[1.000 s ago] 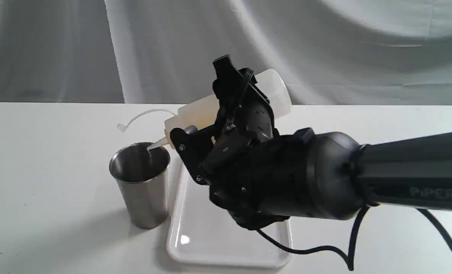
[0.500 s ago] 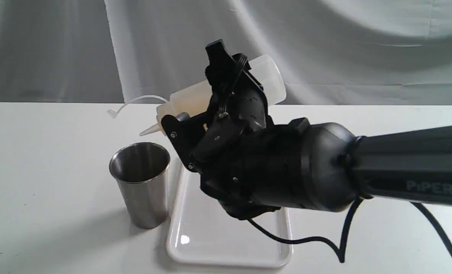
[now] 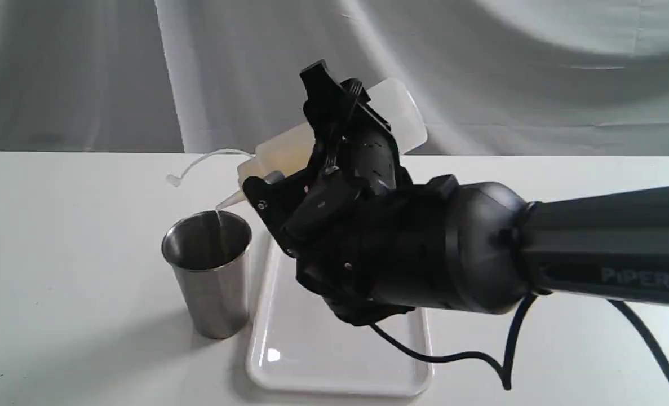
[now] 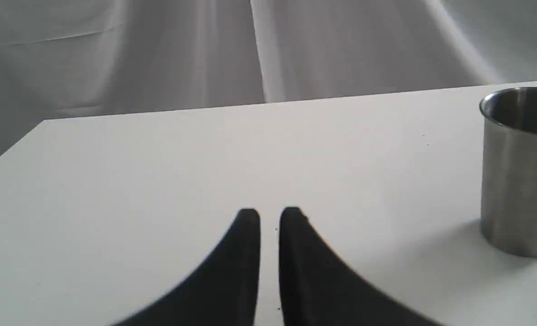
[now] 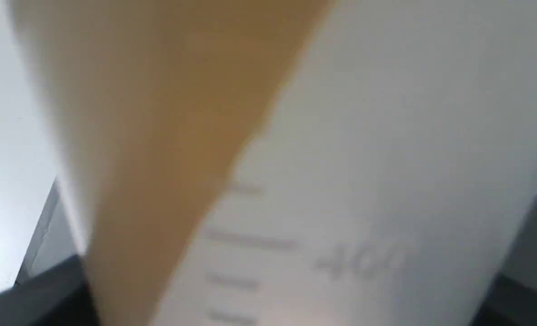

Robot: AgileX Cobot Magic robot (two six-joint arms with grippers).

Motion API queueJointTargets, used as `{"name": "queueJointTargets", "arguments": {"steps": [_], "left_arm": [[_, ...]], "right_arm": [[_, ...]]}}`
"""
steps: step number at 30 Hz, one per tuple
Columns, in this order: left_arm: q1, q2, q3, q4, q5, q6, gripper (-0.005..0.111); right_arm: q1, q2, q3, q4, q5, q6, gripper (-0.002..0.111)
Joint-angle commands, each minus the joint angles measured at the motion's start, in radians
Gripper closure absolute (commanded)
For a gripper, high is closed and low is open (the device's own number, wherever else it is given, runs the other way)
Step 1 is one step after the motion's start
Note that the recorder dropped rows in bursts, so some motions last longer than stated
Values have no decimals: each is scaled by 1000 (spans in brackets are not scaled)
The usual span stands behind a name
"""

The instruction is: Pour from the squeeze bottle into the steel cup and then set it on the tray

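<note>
Right gripper (image 3: 297,144) clamping squeeze bottle (image 3: 399,110), nozzle lowered again, stream entering steel cup (image 3: 213,282)

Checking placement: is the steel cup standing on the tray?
No, the steel cup stands on the white table beside the tray, not inside its rim.

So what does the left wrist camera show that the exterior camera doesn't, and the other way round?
Only the left wrist view: the left fingers, close together with a thin gap, holding nothing, above the table.

Only the exterior view: the right fingers clamped on the tipped squeeze bottle, its nozzle over the steel cup with a thin stream apparently falling in, and the tray beside the cup.

Both: the steel cup upright on the white table, grey drape behind.
</note>
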Motion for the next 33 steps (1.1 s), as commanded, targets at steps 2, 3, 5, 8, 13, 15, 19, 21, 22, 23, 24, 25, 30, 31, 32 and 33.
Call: {"name": "queueJointTargets", "arguments": {"steps": [2, 3, 5, 8, 13, 15, 19, 21, 22, 23, 24, 25, 30, 31, 32, 33], "left_arm": [[-2, -5, 4, 2, -7, -2, 98], [-2, -5, 4, 2, -7, -2, 98], [-2, -5, 4, 2, -7, -2, 98], [-2, -5, 4, 2, -7, -2, 98], [-2, -5, 4, 2, -7, -2, 98], [-2, -5, 4, 2, -7, -2, 98], [-2, -5, 4, 2, -7, -2, 98], [-2, -5, 4, 2, -7, -2, 98], [-2, -5, 4, 2, -7, -2, 98], [-2, -5, 4, 2, -7, -2, 98], [-2, -5, 4, 2, -7, -2, 98], [-2, -5, 4, 2, -7, -2, 98], [-2, -5, 4, 2, -7, -2, 98], [-2, -5, 4, 2, -7, -2, 98], [-2, -5, 4, 2, -7, -2, 98], [-2, -5, 4, 2, -7, -2, 98]], "right_arm": [[0, -12, -10, -27, 31, 4, 108], [0, -12, -10, -27, 31, -1, 108], [0, -12, -10, -27, 31, -9, 108], [0, -12, -10, -27, 29, -16, 108], [0, -12, -10, -27, 22, -27, 108], [0, -12, -10, -27, 22, -27, 108], [0, -12, -10, -27, 22, -27, 108], [0, -12, -10, -27, 22, -27, 108], [0, -12, -10, -27, 22, -27, 108], [0, -12, -10, -27, 22, -18, 108], [0, -12, -10, -27, 22, -3, 108], [0, -12, -10, -27, 22, 21, 108], [0, -12, -10, -27, 35, 229, 108], [0, -12, -10, -27, 35, 275, 108], [0, -12, -10, -27, 35, 309, 108], [0, -12, -10, -27, 32, 357, 108]]}}
